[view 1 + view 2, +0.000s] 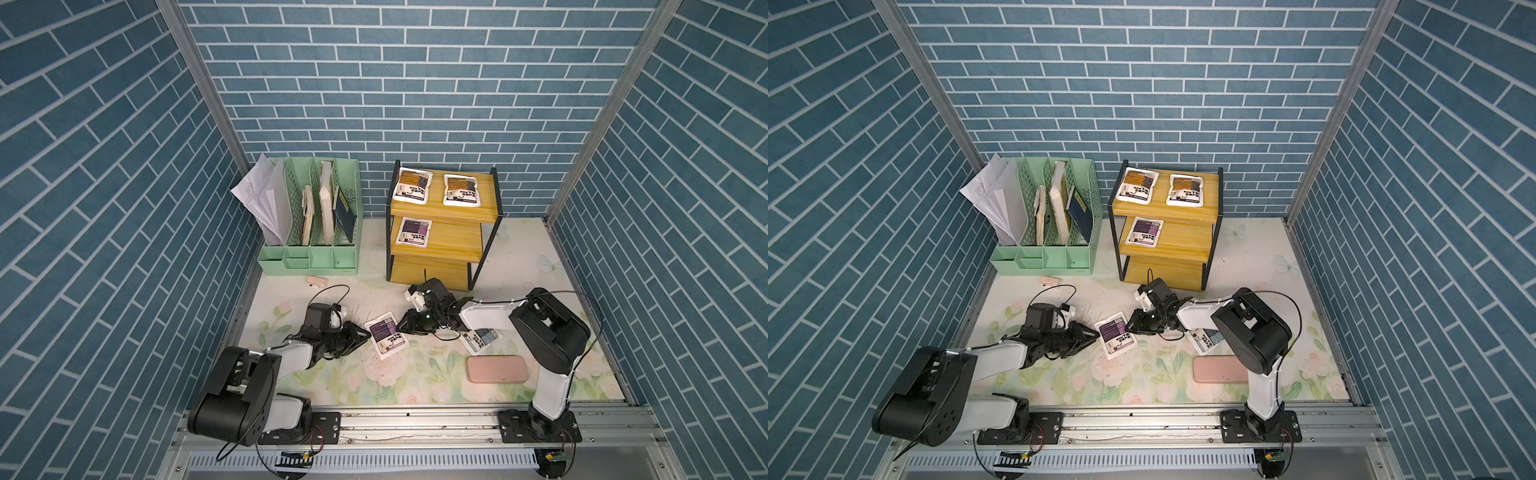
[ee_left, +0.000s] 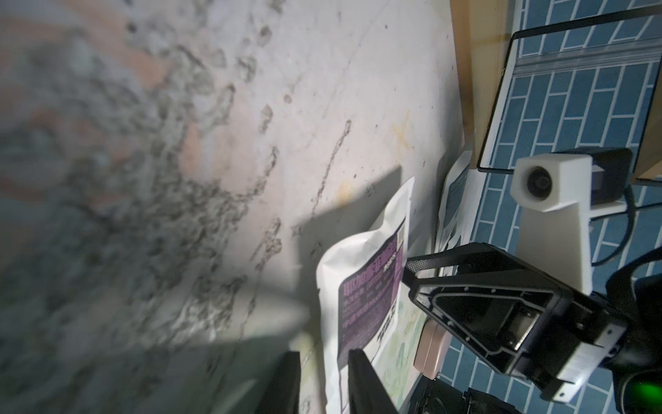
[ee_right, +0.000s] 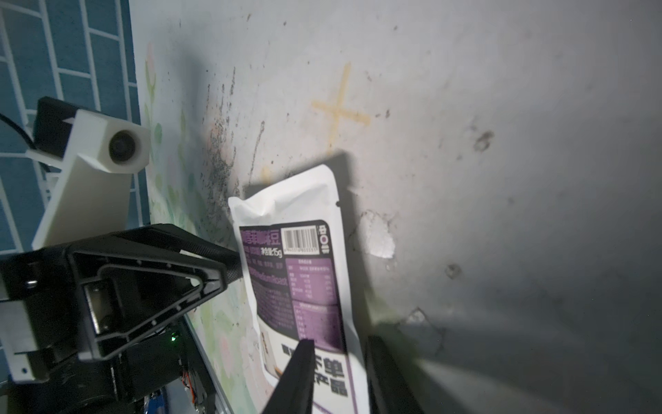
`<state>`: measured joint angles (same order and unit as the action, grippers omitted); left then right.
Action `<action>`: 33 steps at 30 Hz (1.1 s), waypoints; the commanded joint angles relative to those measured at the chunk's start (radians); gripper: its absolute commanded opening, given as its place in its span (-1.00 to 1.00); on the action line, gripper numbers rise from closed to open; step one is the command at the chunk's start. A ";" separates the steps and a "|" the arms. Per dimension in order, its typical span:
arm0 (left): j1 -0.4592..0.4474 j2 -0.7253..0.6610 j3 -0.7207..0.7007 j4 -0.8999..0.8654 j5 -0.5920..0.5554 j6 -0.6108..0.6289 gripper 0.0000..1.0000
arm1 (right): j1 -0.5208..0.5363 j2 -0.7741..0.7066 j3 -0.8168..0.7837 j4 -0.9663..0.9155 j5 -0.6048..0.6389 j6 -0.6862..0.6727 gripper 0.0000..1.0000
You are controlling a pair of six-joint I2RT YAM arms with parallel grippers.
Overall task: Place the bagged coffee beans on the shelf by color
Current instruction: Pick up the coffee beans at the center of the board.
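A purple bagged coffee beans pouch (image 1: 387, 336) sits on the floral tabletop between my two grippers. My left gripper (image 1: 368, 334) is part open around its left edge; in the left wrist view the edge of the pouch (image 2: 365, 297) runs between the gripper's (image 2: 324, 355) dark fingers. My right gripper (image 1: 402, 327) is closing on the opposite edge, one finger over the label of the pouch (image 3: 297, 283). A grey-blue pouch (image 1: 482, 337) lies partly hidden under the right arm. The shelf (image 1: 453, 245) holds two orange-brown pouches (image 1: 412, 185) (image 1: 461, 190) on top and a purple one (image 1: 412, 232) on the middle board.
A pink flat case (image 1: 497, 369) lies at the front right, close to the right arm's base. A mint-green file organizer (image 1: 307, 216) with papers stands at the back left, a small pink item (image 1: 316, 282) in front of it. Blue brick walls enclose three sides.
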<state>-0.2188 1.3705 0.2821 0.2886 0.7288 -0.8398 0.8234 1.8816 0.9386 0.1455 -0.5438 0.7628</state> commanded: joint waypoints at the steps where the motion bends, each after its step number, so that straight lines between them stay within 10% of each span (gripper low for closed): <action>1: -0.031 0.050 -0.012 0.038 -0.019 -0.016 -0.41 | -0.002 0.027 -0.034 0.037 -0.039 0.021 -0.46; 23: -0.090 0.038 0.023 0.100 0.016 -0.068 -0.73 | -0.028 0.013 -0.106 0.143 -0.044 0.091 -0.48; 33: -0.090 -0.064 0.067 0.163 0.107 -0.166 -1.00 | -0.079 -0.305 -0.482 0.675 0.105 0.536 -0.03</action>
<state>-0.3046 1.3357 0.3225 0.4049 0.7906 -0.9649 0.7502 1.7191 0.5663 0.5903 -0.5621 1.0714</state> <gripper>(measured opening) 0.069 0.453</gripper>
